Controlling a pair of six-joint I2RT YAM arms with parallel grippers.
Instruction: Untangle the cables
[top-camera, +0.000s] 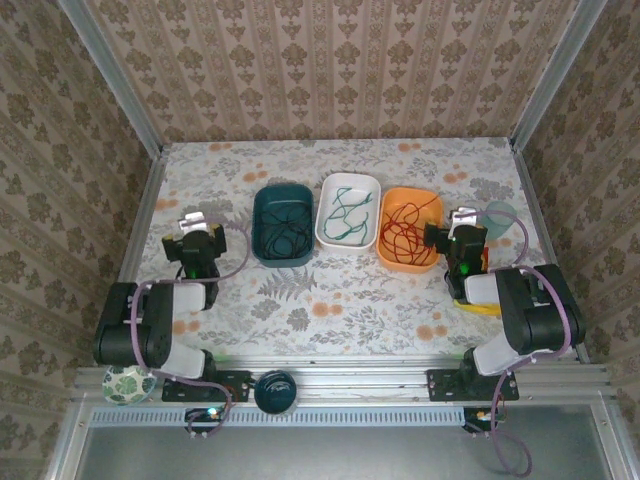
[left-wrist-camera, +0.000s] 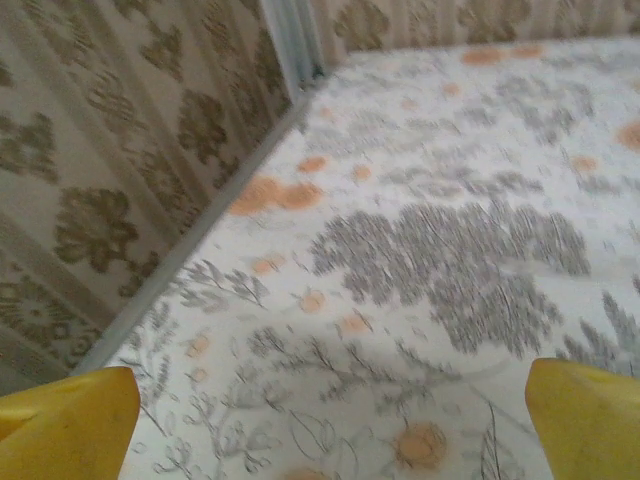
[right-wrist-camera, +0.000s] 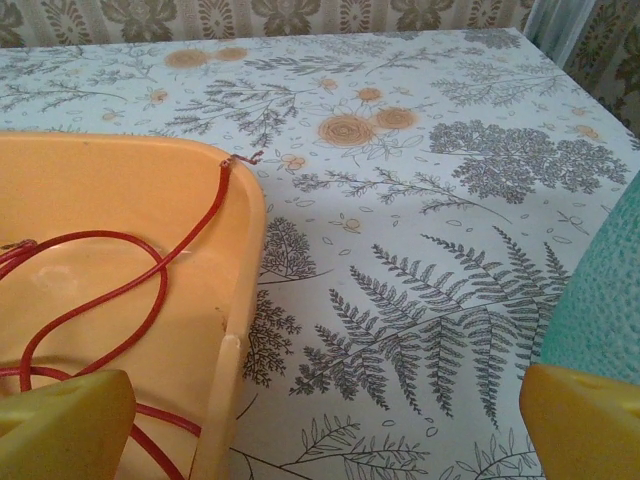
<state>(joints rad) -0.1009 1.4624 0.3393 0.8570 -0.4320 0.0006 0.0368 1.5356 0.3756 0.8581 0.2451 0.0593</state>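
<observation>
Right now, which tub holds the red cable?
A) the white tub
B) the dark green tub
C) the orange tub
C: the red cable lies looped inside the orange tub, while the white tub holds a green cable.

Soft, even light, faint shadows; the left wrist view of the table (left-wrist-camera: 430, 250) is blurred, others sharp.
</observation>
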